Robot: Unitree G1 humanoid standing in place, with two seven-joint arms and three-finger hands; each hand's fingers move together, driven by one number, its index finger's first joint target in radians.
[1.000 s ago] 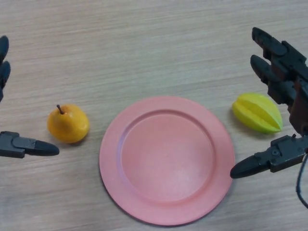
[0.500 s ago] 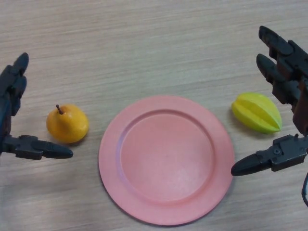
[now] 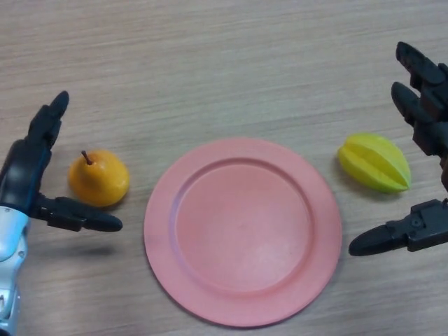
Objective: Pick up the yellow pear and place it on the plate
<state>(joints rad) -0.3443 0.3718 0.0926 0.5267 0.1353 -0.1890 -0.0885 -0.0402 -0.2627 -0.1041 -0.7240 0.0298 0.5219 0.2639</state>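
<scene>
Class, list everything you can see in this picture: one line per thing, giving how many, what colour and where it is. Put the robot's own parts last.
pear: one, yellow-orange with a brown stem, on the table left of the plate
plate: one, pink, centre of the table, nothing on it
star fruit: one, yellow-green, on the table right of the plate
table: one, light wood grain, under everything
left hand: one, black, open, at the left edge, fingers and thumb either side of the pear, not touching it
right hand: one, black, open, at the right edge beside the star fruit
</scene>
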